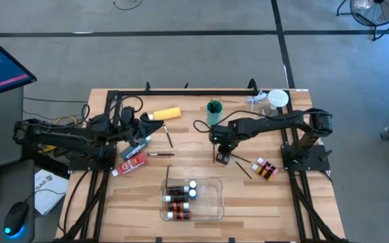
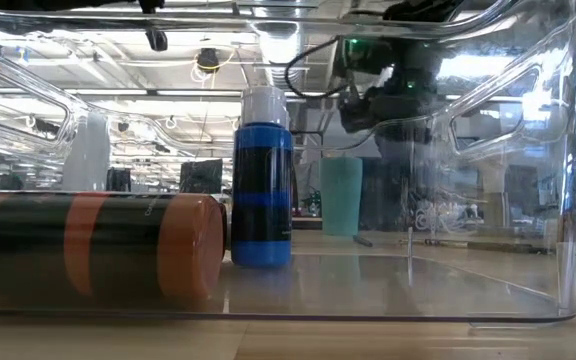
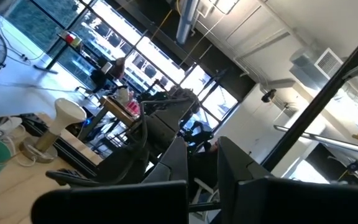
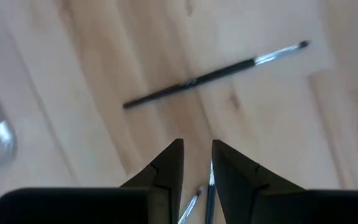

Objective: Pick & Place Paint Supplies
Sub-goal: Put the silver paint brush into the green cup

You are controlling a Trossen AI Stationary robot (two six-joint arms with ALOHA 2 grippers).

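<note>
A light wooden table (image 1: 275, 209) with black frame rails stood on a grey floor crossed by dark tape lines, a monitor, keyboard and mouse off its left side and a fan at the room's far right corner. Through the low view, ceiling lights and glazed walls showed beyond the clear tray (image 1: 211, 202), which sat near the table's front edge, with bare wood to either side of it.

Inside the tray lay brown paint bottles (image 1: 179, 196) with white caps; the low view showed one on its side (image 2: 88, 245) and a blue bottle (image 2: 262, 180) upright beside it. The yellow bottle (image 1: 165, 113) lay toward the back left, a red tube and a grey-blue one at the left, and more small bottles (image 1: 265, 169) at the right. A teal cup (image 1: 214, 111) stood at the back centre.

The right gripper (image 1: 221, 156) hung over the table's middle, pointing down, its fingers (image 4: 166, 168) nearly together above thin brushes on the wood, narrowly parted. Another dark-handled brush (image 4: 216, 73) with a silver ferrule lay flat on the wood just beyond. Further brushes (image 1: 169, 137) lay scattered between the arms.

The left gripper (image 1: 135, 150) rested at the table's left, closed, its camera tilted up toward the room.
</note>
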